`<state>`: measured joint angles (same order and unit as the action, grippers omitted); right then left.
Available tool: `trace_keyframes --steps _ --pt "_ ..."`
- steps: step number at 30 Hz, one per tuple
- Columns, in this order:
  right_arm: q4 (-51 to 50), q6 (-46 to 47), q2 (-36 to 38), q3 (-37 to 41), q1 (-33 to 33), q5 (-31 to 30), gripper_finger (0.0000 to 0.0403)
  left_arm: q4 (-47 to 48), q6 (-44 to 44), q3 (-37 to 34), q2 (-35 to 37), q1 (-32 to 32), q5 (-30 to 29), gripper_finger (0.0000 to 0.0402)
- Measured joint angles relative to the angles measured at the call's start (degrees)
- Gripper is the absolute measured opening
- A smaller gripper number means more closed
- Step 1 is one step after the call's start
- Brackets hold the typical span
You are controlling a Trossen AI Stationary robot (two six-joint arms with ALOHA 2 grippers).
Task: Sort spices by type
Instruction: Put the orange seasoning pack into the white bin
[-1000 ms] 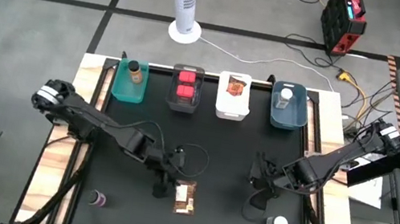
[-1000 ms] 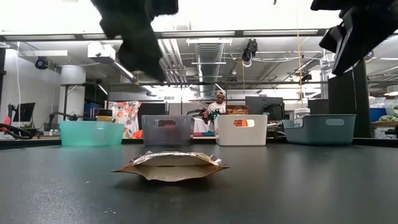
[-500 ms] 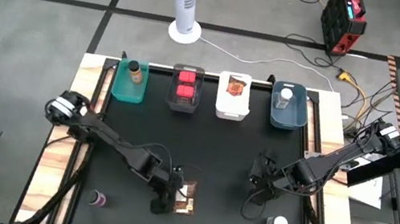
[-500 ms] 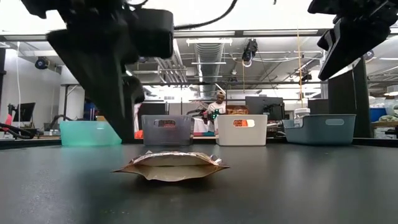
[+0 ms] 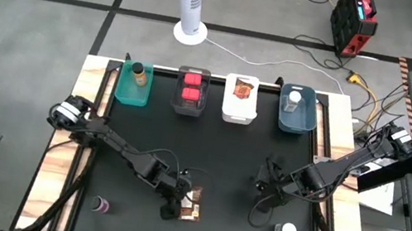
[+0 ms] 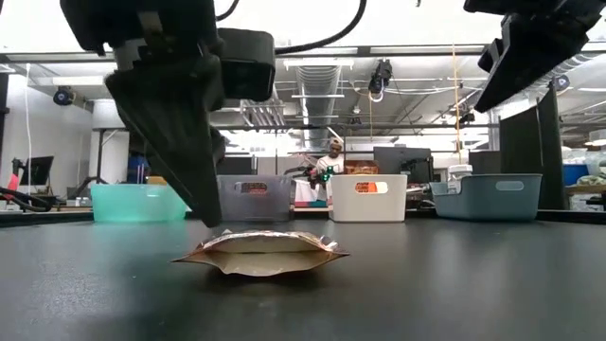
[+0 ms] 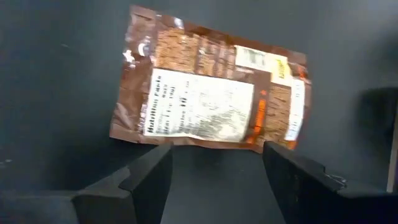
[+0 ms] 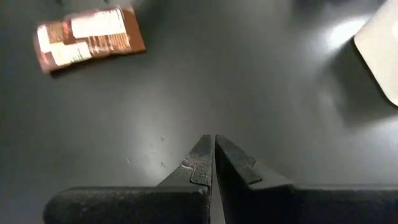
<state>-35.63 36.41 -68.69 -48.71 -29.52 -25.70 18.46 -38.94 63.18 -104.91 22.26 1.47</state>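
Left gripper jaws apart over the packet (label readable only at wrist); right gripper jaws together.

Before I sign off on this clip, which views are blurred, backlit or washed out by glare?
Low view: bright ceiling lights backlight the left gripper into a near silhouette over the packet. Left wrist view: the packet's label print is a little soft, but the large heading is readable. Right wrist view: a pale sheen on the dark table, and the packet there is blurred. High view: evenly lit.
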Motion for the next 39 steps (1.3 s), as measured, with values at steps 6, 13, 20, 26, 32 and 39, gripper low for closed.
trace_keyframes --steps 6,13,20,26,32,39 --pt "2.4 0.2 0.0 0.0 0.0 0.0 0.0009 0.0 0.2 -0.1 -1.5 0.0 -2.9 0.0233" --pt "4.5 0.6 0.0 0.4 0.0 0.0 0.0009 -0.6 2.5 -0.1 -3.3 0.0 -5.3 0.0232" --pt "9.0 0.6 0.0 2.3 0.0 -0.3 0.0009 -1.1 1.8 -0.1 -4.7 0.1 -7.4 0.0232" --pt "13.3 1.8 0.0 5.0 -0.3 -1.3 0.0009 -1.9 0.0 -0.1 -5.6 0.2 -7.4 0.0230" --pt "14.2 2.1 0.0 5.7 -0.6 -4.0 0.0009 -1.7 -0.1 -0.2 -5.7 0.2 -8.7 0.0164" --pt "15.0 2.1 0.0 5.7 -0.6 -4.5 0.0009 -1.5 0.2 -0.3 -5.7 0.1 -9.3 0.0023"
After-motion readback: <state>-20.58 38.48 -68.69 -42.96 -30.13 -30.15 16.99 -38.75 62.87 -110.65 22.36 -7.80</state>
